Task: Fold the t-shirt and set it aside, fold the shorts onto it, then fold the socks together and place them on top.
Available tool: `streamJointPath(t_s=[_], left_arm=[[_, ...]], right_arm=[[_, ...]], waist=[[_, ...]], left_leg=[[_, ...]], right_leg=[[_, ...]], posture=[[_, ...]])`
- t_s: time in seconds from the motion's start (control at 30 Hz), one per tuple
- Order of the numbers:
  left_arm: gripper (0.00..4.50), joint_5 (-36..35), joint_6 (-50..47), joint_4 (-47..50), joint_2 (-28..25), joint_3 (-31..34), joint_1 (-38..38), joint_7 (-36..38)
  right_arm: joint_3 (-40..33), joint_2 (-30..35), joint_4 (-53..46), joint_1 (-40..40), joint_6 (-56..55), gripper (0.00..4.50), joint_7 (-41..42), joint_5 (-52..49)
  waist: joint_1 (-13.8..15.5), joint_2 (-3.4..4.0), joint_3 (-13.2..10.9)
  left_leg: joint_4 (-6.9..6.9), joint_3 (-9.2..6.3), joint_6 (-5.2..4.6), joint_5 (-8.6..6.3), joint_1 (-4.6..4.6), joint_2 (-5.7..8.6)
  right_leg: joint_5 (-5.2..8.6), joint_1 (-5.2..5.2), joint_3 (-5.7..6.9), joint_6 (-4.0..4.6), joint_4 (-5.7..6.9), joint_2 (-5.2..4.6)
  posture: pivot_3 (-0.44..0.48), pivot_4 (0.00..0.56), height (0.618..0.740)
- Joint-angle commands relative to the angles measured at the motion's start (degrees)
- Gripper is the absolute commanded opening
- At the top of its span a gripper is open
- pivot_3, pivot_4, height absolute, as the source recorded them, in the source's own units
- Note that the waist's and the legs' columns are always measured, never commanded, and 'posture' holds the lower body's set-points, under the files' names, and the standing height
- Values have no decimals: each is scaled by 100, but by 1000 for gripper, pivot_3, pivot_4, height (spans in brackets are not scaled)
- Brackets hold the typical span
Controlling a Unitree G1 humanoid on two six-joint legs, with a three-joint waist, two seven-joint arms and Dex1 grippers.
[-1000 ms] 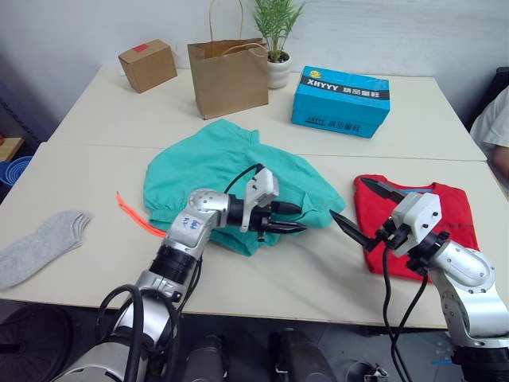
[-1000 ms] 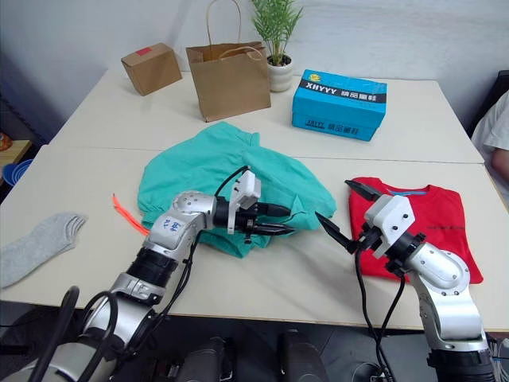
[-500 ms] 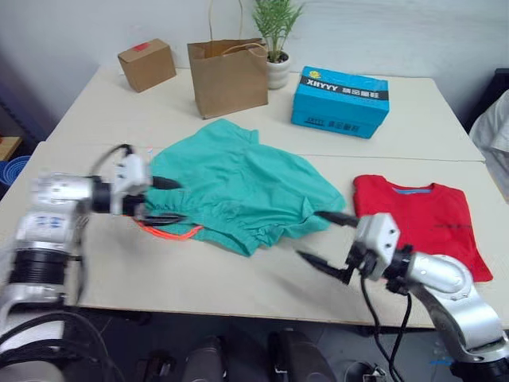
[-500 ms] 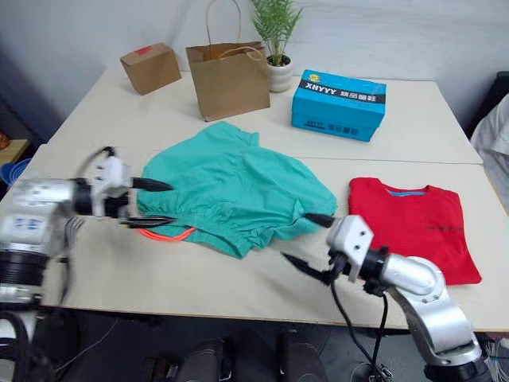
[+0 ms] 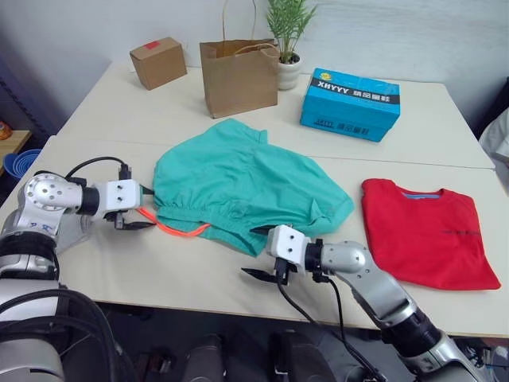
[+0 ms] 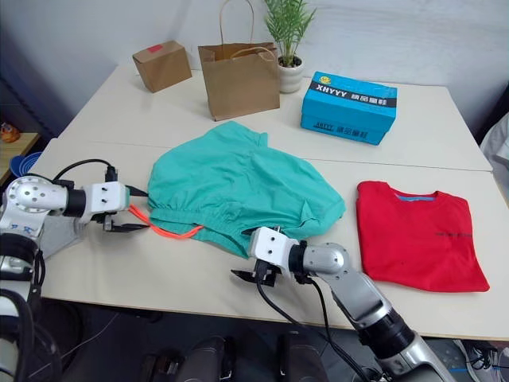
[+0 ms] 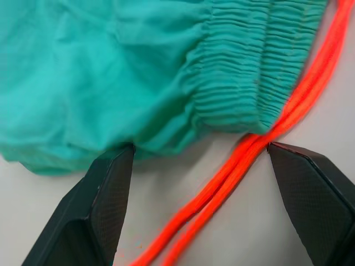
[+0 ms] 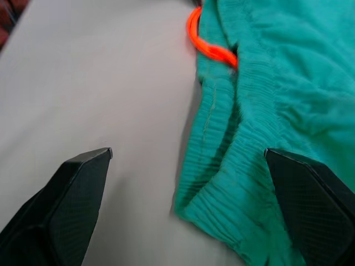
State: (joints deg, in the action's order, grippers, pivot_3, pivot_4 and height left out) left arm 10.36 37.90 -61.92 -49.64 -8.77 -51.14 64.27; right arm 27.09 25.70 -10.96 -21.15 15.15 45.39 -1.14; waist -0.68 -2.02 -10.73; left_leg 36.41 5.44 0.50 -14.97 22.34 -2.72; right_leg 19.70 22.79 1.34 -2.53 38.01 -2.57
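Note:
The teal-green shorts (image 5: 246, 187) lie spread in the middle of the table, with the orange drawstring (image 5: 176, 231) trailing from the waistband's left end. My left gripper (image 5: 145, 208) is open at that end, its fingers either side of the waistband corner and the drawstring (image 7: 260, 138). At the shorts' front corner (image 8: 244, 183) my right gripper (image 5: 258, 251) is open, low over the table. The red t-shirt (image 5: 425, 231) lies folded at the right. A grey sock (image 6: 57, 236) shows partly beneath my left forearm.
At the back stand a small cardboard box (image 5: 157, 62), a brown paper bag (image 5: 238, 76), a potted plant (image 5: 288, 48) and a blue carton (image 5: 350, 102). A person's sleeve (image 5: 501, 131) is at the right edge. Bare table (image 5: 159, 267) runs along the front.
The left gripper went from the shorts' front to the waistband's left end. The right gripper left the t-shirt and came left to the shorts' front corner. The camera shifted slightly.

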Motion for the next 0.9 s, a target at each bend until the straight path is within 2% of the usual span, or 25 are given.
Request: streamJointPath(t_s=[0.03, 0.07, 0.17, 0.27, 0.37, 0.47, 0.53, 0.63, 0.73, 0.77, 0.8, 0.9], left_arm=[[4027, 257, 211, -341, 194, -160, -241, -256], [4040, 239, 223, -412, 257, -172, -287, -147], [3428, -106, 215, -490, 444, -107, -248, 789], [2440, -585, -40, -270, 538, 12, -60, 1899], [1449, -1172, -528, 490, 628, 154, 264, 2575], [452, -1976, -1552, 2231, 516, 28, 1089, 2818], [35, -2399, -2298, 3578, 435, 17, 1741, 2775], [35, -2818, -3244, 5016, 354, -10, 2370, 2450], [35, -3195, -4192, 6473, 641, -235, 2861, 1871], [35, -3180, -4384, 6757, 772, -325, 2916, 1697], [12, -3102, -4448, 6853, 916, -397, 2922, 1559], [0, -2688, -4480, 6662, 1579, -839, 2678, 1163]], right_arm=[[52, -158, 154, -235, -89, 4311, -90, 264], [39, -181, 216, -290, -106, 4085, -81, 310], [-15, -111, 346, -394, -269, 3199, 7, 442], [-137, 69, 397, -415, -441, 2139, 111, 516], [-365, 303, 308, -386, -488, 1099, 225, 445], [-720, 753, 86, -283, -560, 64, 577, 172], [-1087, 1033, -31, -163, -641, 0, 897, -245], [-1461, 1313, 89, -90, -1054, 0, 1277, -610], [-1811, 1627, 737, -190, -1217, 0, 1620, -786], [-1936, 1660, 939, -227, -1299, 0, 1714, -906], [-2025, 1693, 1139, -257, -1430, 189, 1790, -960], [-2275, 2008, 1681, -309, -1672, 960, 2259, -1121]], waist=[[4, 0, 0], [8, 0, 0], [16, 0, 0], [24, 1, 0], [-3, 1, 0], [-47, 3, -2], [-90, 4, -2], [-121, 5, -3], [-137, 9, -5], [-127, 11, -6], [-114, 11, -6], [-93, 14, -7]], left_leg=[[1, 0, 0, 0, 1, 0], [2, 1, 0, 0, -1, 0], [5, 2, 0, 0, -1, 1], [6, 6, 0, -1, 1, 1], [8, 11, 0, -1, 2, 0], [9, 6, -1, -2, 3, -3], [8, 1, -3, -3, 4, -4], [7, -2, -2, -4, 2, -6], [5, -2, 0, -3, -12, -7], [3, -2, 0, -3, -22, -7], [3, -1, 0, -3, -26, -5], [7, 0, -3, -1, -25, -2]], right_leg=[[0, 0, 0, -1, 1, 0], [-1, 0, 0, -1, 3, 0], [-1, -1, 1, -2, 6, 1], [-1, -1, 2, -2, 1, 2], [-1, -1, -2, -2, -3, 2], [-1, -1, -6, -2, -1, 0], [-1, -2, -7, -2, -1, -2], [-1, -5, -7, -3, -2, -1], [-1, -14, -9, -3, 5, 5], [-1, -24, -10, -3, 3, 5], [-1, -30, -12, -3, 2, 5], [-3, -29, -15, -6, 2, 7]], posture=[[0, 150, 740], [0, 150, 740], [0, 150, 740], [0, 150, 740], [0, 150, 740], [0, 150, 740], [0, 150, 740], [0, 150, 740], [0, 150, 740], [0, 150, 740], [0, 150, 740], [0, 150, 740]])
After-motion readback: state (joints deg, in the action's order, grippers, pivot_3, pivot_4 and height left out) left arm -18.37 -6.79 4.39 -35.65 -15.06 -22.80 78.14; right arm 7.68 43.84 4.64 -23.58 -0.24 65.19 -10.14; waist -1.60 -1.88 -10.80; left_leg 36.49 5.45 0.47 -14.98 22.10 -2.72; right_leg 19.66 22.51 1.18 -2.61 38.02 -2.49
